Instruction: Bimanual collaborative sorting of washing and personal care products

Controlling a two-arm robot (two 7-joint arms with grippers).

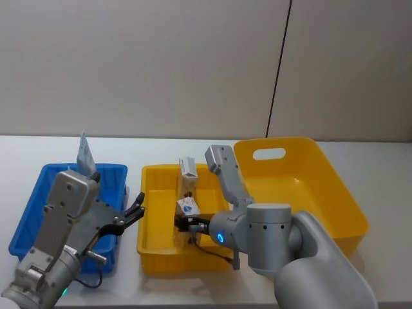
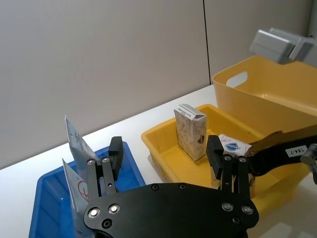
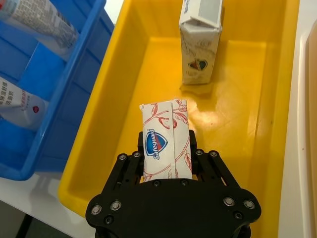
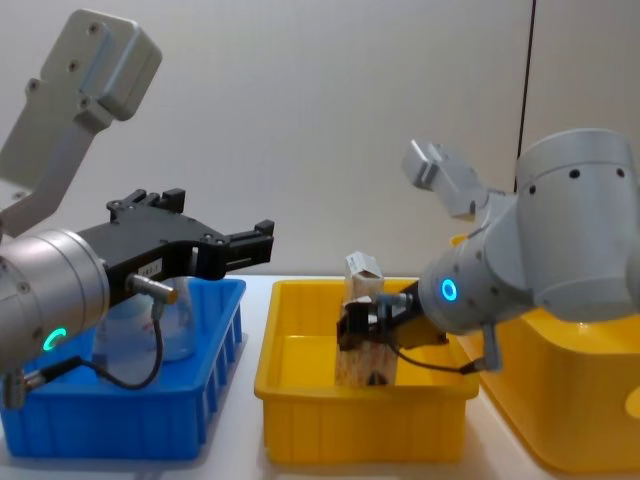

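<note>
Behind the white worktop (image 1: 161, 151) rose a grey panelled wall (image 1: 141, 64). Our right gripper (image 3: 167, 157) was clamped on a small white carton with red-blue print (image 3: 163, 134). The carton's long axis ran straight out from the gripper and down into the shallow yellow plastic tray (image 3: 237, 89), though we could not tell whether it touched the tray's floor. A second white carton (image 3: 199, 47) stood upright just beyond, at the tray's far end. Our left gripper (image 1: 134, 209) hung wide open and empty over the blue plastic bin (image 1: 38, 193), to the left of the tray.
</note>
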